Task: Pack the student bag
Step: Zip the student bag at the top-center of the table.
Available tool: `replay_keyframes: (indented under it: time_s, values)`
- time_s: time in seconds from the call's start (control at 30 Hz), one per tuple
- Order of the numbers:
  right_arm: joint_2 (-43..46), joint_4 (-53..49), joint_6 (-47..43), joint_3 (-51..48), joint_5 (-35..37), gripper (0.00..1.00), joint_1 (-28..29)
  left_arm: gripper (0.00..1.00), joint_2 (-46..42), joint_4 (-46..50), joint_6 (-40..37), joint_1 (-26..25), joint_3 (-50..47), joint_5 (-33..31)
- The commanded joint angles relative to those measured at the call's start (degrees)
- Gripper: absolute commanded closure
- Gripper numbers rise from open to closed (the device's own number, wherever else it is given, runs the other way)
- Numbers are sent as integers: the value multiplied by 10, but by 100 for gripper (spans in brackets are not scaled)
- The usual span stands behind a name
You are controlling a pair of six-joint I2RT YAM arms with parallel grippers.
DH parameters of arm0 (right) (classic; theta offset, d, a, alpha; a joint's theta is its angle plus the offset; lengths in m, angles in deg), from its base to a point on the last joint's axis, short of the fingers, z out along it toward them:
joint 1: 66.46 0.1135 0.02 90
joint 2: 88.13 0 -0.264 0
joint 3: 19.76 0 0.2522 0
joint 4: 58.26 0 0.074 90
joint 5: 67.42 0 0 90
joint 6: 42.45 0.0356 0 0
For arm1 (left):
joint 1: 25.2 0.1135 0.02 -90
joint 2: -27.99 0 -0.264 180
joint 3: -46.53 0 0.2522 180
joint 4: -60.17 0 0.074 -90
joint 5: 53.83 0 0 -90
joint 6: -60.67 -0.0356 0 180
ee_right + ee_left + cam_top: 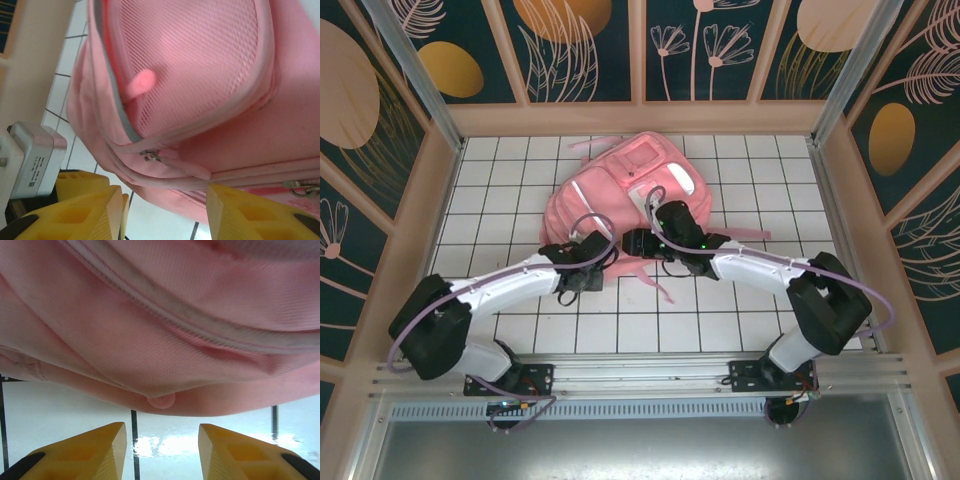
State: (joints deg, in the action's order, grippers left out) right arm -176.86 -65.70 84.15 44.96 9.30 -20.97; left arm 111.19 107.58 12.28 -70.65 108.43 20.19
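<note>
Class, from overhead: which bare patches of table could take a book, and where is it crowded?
Free: tiles between the student bag and the left wall; tiles between it and the right wall; the near-centre table between both arms. Crowded: the bag's near edge, where the left tool and right tool sit.

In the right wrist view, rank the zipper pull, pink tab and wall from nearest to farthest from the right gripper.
1. Zipper pull, just above the right gripper.
2. Pink tab, higher, on the mesh pocket.
3. Wall, far upper left.
</note>
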Motion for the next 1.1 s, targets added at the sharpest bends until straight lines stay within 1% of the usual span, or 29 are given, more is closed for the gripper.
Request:
replay_keyframes:
  time_s: [0.0,0.1,0.17,0.2,0.27,0.4,0.43,0.53,0.6,0.67,0.83,0.93,1.07]
  values:
    - [-10,-5,4,-3,10,52,7,56,23,-6,-4,1,28,-30]
    - [-18,-1,2,-8,4,52,10,45,50,-19,-15,1,38,-61]
    - [-20,8,0,-13,-5,52,11,43,70,-32,-20,1,42,-77]
    - [-21,12,-2,-16,-10,52,12,47,78,-46,-26,1,41,-84]
    - [-22,12,-8,-17,-8,53,15,62,86,-70,-35,2,33,-103]
    - [-15,21,-15,-25,-10,56,18,98,96,-108,-56,5,20,-149]
    - [-12,23,-16,-28,-10,56,18,100,95,-111,-58,6,21,-153]
    - [-8,17,-20,-32,4,57,18,100,78,-107,-67,6,26,-145]
    - [-6,12,-20,-35,11,57,18,100,48,-99,-76,6,27,-137]
    - [-2,11,-16,-39,14,57,17,100,2,-99,-87,6,20,-127]
    - [32,31,2,-68,8,56,8,100,-128,-119,-117,6,-20,-78]
    - [55,56,16,-89,-3,52,-5,100,-164,-123,-119,6,-39,-56]
    - [68,86,35,-92,-47,47,-16,100,-183,-145,-122,6,-56,-34]
